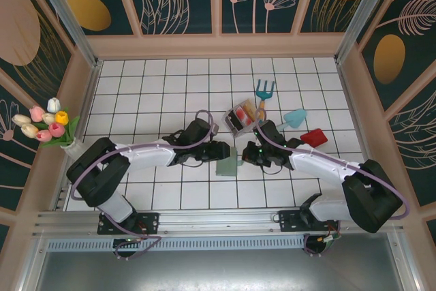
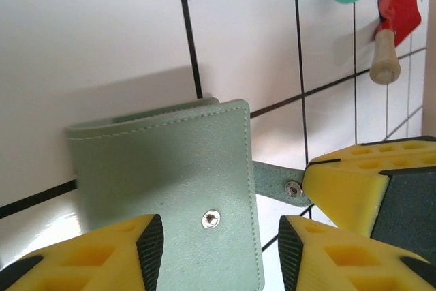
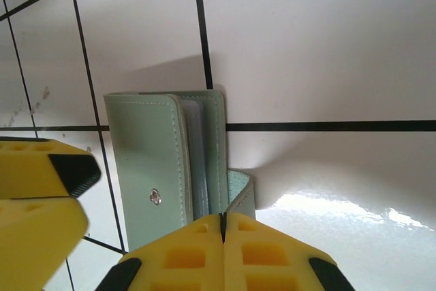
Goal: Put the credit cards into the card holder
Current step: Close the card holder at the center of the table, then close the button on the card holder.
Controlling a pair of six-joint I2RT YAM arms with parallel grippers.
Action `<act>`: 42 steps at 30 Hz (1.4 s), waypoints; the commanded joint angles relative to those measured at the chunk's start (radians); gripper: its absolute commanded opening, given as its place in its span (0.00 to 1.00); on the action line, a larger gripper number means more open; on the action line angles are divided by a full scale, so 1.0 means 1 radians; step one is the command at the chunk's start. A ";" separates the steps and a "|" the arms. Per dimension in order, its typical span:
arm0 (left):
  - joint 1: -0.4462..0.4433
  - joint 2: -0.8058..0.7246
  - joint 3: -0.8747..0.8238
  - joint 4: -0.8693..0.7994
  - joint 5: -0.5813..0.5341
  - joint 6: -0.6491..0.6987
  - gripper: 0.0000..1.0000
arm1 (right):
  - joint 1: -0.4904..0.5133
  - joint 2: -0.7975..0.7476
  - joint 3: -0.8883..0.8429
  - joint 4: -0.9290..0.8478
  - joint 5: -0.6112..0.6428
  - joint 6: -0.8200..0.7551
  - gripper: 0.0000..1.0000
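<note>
The card holder is a grey-green wallet lying folded shut on the white tiles between both arms, with a snap stud on its cover. My left gripper is open and straddles its right edge, the right pad clear of it. My right gripper is shut on the holder's strap tab, which sticks out from the right side. The credit cards, red and dark, lie in a clear tray behind the grippers.
A garden fork, a teal scoop and a red trowel lie right of the tray. Tulips stand at the left wall. Wood-framed walls stand on three sides of the tiled floor.
</note>
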 commanded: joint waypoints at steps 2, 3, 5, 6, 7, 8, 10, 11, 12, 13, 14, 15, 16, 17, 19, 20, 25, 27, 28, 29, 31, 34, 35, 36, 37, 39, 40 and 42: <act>0.003 -0.027 0.030 -0.169 -0.152 0.071 0.50 | 0.003 -0.010 0.025 0.028 -0.002 0.022 0.00; 0.004 -0.016 0.032 -0.180 -0.159 0.078 0.48 | 0.003 -0.007 0.026 0.031 -0.007 0.024 0.00; 0.003 0.010 0.038 -0.185 -0.155 0.088 0.48 | 0.004 -0.006 0.027 0.040 -0.017 0.024 0.00; 0.003 0.024 0.040 -0.177 -0.138 0.095 0.47 | 0.004 -0.004 0.027 0.044 -0.021 0.025 0.00; 0.004 0.036 0.044 -0.170 -0.120 0.101 0.47 | 0.004 -0.003 0.027 0.051 -0.026 0.026 0.00; 0.004 0.047 0.049 -0.177 -0.119 0.106 0.47 | 0.004 -0.002 0.027 0.056 -0.030 0.029 0.00; 0.002 0.061 0.056 -0.181 -0.117 0.108 0.47 | 0.005 0.002 0.028 0.073 -0.043 0.033 0.00; 0.002 0.068 0.057 -0.178 -0.111 0.108 0.48 | 0.006 0.005 0.026 0.081 -0.048 0.037 0.00; 0.002 0.077 0.059 -0.178 -0.105 0.109 0.47 | 0.006 0.009 0.024 0.091 -0.054 0.040 0.00; 0.000 0.090 0.063 -0.180 -0.100 0.112 0.47 | 0.006 0.013 0.024 0.099 -0.061 0.042 0.00; 0.000 0.099 0.066 -0.181 -0.098 0.112 0.47 | 0.006 0.018 0.024 0.105 -0.065 0.044 0.00; -0.004 0.103 0.069 -0.179 -0.097 0.112 0.46 | 0.007 0.024 0.024 0.114 -0.069 0.045 0.00; -0.007 0.127 0.069 -0.181 -0.096 0.112 0.44 | 0.007 0.028 0.024 0.122 -0.071 0.049 0.00; -0.008 0.140 0.072 -0.184 -0.096 0.112 0.44 | 0.007 0.032 0.024 0.129 -0.072 0.052 0.00; -0.011 0.157 0.075 -0.183 -0.097 0.111 0.43 | 0.009 0.045 0.024 0.143 -0.084 0.055 0.00; -0.013 0.160 0.073 -0.180 -0.101 0.108 0.42 | 0.010 0.053 0.024 0.153 -0.093 0.055 0.00; -0.013 0.167 0.071 -0.163 -0.095 0.095 0.41 | 0.022 0.110 0.032 0.193 -0.110 0.068 0.00; -0.013 0.169 0.069 -0.157 -0.087 0.093 0.40 | 0.028 0.134 0.039 0.208 -0.111 0.074 0.00; -0.014 0.171 0.069 -0.151 -0.085 0.092 0.40 | 0.031 0.145 0.042 0.216 -0.111 0.077 0.00; -0.014 0.171 0.066 -0.145 -0.079 0.090 0.39 | 0.035 0.153 0.046 0.225 -0.113 0.079 0.00; -0.015 0.172 0.064 -0.139 -0.075 0.088 0.38 | 0.042 0.167 0.053 0.239 -0.111 0.085 0.00; -0.014 0.173 0.063 -0.136 -0.070 0.089 0.38 | 0.047 0.186 0.065 0.243 -0.108 0.088 0.00; -0.015 0.173 0.063 -0.136 -0.071 0.089 0.38 | 0.046 0.192 0.069 0.237 -0.106 0.087 0.00; -0.014 0.173 0.063 -0.136 -0.072 0.088 0.38 | 0.047 0.200 0.073 0.231 -0.099 0.086 0.00; -0.015 0.174 0.062 -0.133 -0.070 0.087 0.37 | 0.048 0.206 0.074 0.232 -0.102 0.084 0.00; -0.016 0.175 0.063 -0.132 -0.067 0.085 0.37 | 0.052 0.215 0.076 0.236 -0.108 0.083 0.00; -0.016 0.176 0.063 -0.132 -0.068 0.086 0.37 | 0.055 0.218 0.077 0.232 -0.103 0.083 0.00; -0.016 0.172 0.061 -0.129 -0.067 0.084 0.37 | 0.055 0.230 0.080 0.226 -0.103 0.079 0.00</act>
